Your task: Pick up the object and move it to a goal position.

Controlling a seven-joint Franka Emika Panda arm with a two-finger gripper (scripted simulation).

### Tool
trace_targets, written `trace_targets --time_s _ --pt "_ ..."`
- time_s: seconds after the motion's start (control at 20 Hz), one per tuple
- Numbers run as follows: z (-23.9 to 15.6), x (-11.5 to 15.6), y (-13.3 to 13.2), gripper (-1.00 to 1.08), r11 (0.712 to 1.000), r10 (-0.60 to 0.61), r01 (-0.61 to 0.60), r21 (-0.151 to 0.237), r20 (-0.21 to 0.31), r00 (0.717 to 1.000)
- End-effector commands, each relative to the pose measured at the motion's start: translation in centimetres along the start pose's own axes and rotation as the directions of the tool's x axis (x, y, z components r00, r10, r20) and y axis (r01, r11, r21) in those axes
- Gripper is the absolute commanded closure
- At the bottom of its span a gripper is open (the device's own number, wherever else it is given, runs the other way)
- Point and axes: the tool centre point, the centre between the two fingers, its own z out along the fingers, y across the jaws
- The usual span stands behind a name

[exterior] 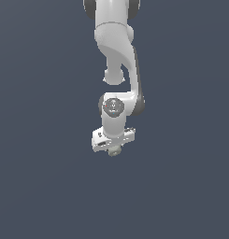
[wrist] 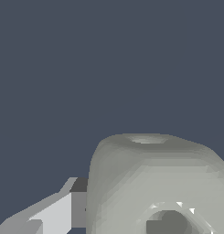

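A: Any writing or logos?
B: None readable. Arm [exterior: 117, 56] is plain white; the round joint cap has two tiny marks, one red and one bluish, too small to make out.

A: Where's the lump?
B: In the exterior view the lump [exterior: 114, 151] sits right under the tool [exterior: 114, 148], poking out below the white hand. Only its lower edge shows there, the rest is hidden by the hand.

A: Wrist view?
B: The lump [wrist: 154, 183] fills the lower part of the picture, pale grey-beige, rounded corners, one dimple on the upper face and a bigger hole on the near face. It's cut off by the picture's edge on two sides.

A: Tool state?
B: One finger [wrist: 54, 212] shows, touching the lump's side. The other finger is out of frame. Looks narrowed onto the lump, gripping it.

A: Tabletop?
B: Can't make one out. Background is flat dark blue-grey in both views, no edge, no shadow. Arm's top is cut off by the frame.
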Motion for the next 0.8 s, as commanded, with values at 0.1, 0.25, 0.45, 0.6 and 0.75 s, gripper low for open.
trace_targets --time_s 0.1,0.25,0.45,0.6,0.75 --pt "-2.6 1.2 2.2 1.08 1.0 0.018 -0.019 -0.019 -0.039 0.999" --pt "-5.9 2.4 4.8 1.08 0.998 0.037 -0.041 -0.041 -0.086 0.996" --pt "-12.1 4.0 9.3 1.08 0.994 0.07 -0.084 -0.077 -0.172 0.983" --pt "-18.0 5.0 13.2 1.08 0.986 0.096 -0.126 -0.106 -0.251 0.963" --pt "-24.5 5.3 17.2 1.08 0.976 0.119 -0.172 -0.133 -0.335 0.935"
